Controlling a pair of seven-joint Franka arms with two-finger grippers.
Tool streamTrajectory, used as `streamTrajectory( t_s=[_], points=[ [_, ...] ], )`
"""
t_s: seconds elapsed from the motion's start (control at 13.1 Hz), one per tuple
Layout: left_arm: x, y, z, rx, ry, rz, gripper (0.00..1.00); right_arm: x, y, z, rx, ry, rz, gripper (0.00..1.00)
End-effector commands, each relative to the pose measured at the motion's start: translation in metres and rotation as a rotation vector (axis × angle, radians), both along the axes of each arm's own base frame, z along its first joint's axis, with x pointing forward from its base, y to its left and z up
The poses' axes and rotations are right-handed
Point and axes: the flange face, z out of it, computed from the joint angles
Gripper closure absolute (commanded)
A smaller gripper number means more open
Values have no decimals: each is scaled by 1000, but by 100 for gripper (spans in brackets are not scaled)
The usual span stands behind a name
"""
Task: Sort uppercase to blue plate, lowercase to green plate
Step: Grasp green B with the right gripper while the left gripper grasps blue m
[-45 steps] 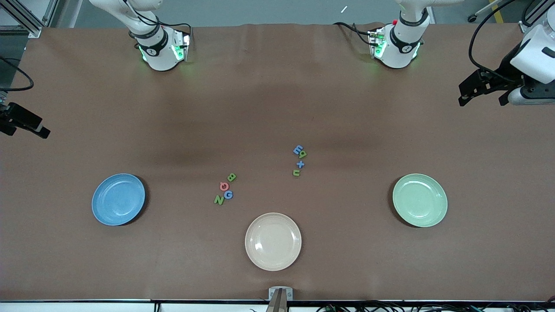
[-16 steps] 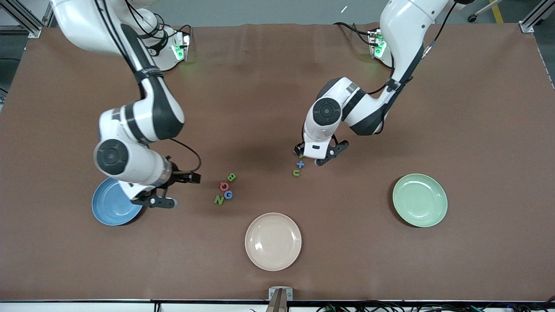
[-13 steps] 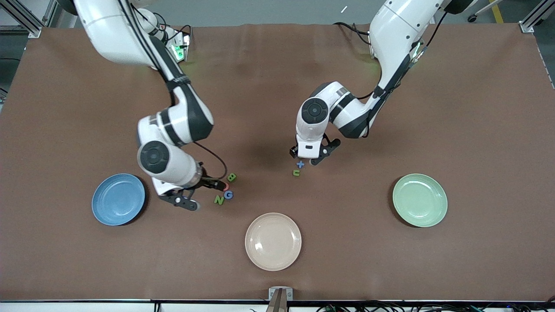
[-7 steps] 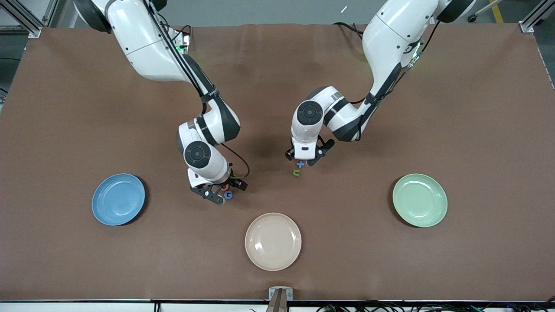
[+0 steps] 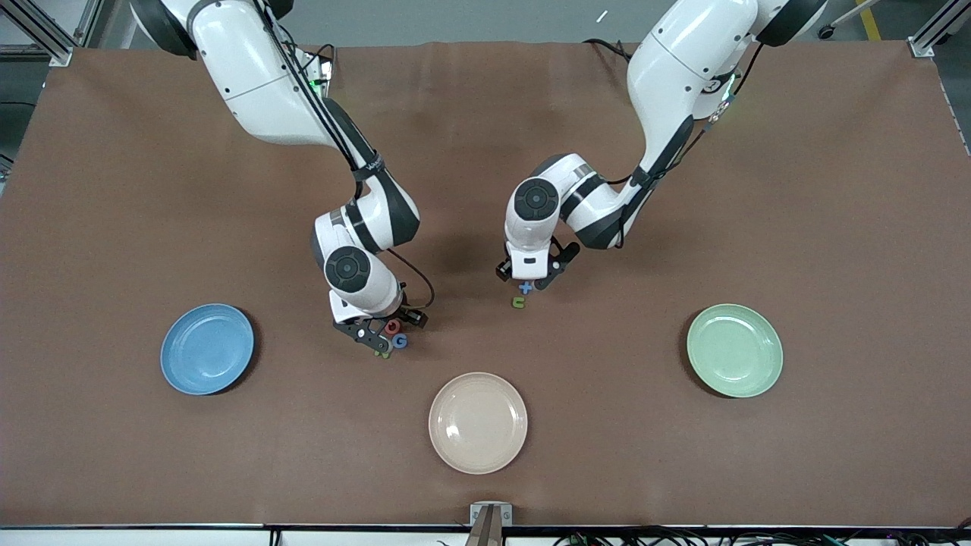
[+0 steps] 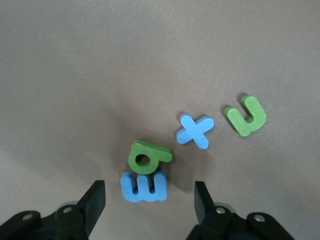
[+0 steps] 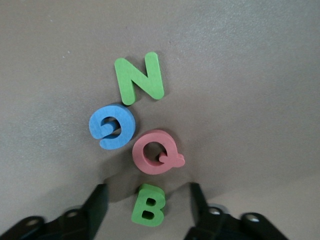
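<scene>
Both arms are glossy white shells with black bands at the joints and a round dark cap on the wrist housing. Thin black cables run along the forearms, and green lights glow near the bases. Each hand, right hand (image 5: 389, 334) and left hand (image 5: 526, 276), is black, with two dark fingers (image 6: 95, 202) fixed by small screws.

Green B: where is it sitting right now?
The green B lies flat on the table between the open fingers of the right gripper, close to the red Q-shaped letter; the front view hides it under that gripper.
</scene>
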Motion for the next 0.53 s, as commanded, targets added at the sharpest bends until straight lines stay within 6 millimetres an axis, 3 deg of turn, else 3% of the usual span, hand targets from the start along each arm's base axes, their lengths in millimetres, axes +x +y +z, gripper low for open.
streamTrajectory(
  t_s=[0.0,0.23,0.46],
  points=[
    [2,-3,-4,8,-16,11,22,-7,-2,7,8,2,-16,69],
    [1,-1,-6,10,-11,13,31,-7,-2,8,9,2,-11,97],
    [0,-2,-8,14,-8,35,48,-6,0,11,12,-1,-2,100]
  ],
)
